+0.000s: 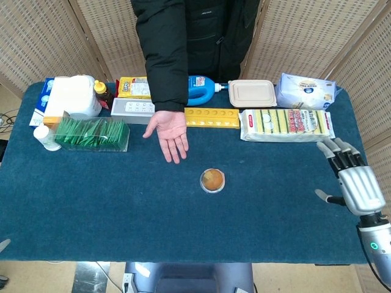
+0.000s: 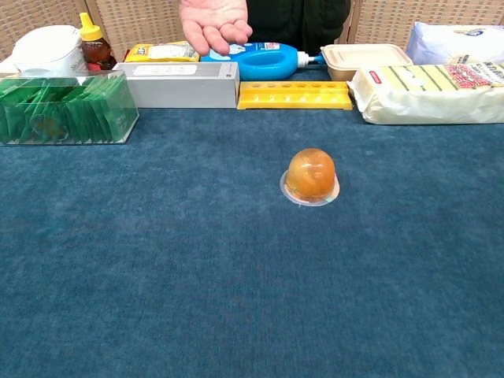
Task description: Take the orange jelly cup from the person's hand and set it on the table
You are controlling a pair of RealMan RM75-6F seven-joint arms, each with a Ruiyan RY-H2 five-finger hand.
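The person's hand (image 1: 167, 131) is hovering palm-up and empty. Right of it, the orange jelly cup (image 1: 212, 180) is sitting on the blue table (image 1: 91, 189), nothing touching it. Far right, we are keeping our right hand (image 1: 354, 183) empty, fingers apart.

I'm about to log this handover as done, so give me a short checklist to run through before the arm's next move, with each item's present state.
1. Jelly cup sits on the table, dome up: ok.
2. Right robot hand holds nothing, fingers apart: ok.
3. Right robot hand is well away from the cup, near the table's right edge: ok.
4. Person's hand is empty, palm open, above the table behind the cup: ok.
5. Cup stands apart from the yellow tray and the sponge pack: ok.
6. Left robot hand: only a fingertip shows, at the head view's left edge, cannot tell.
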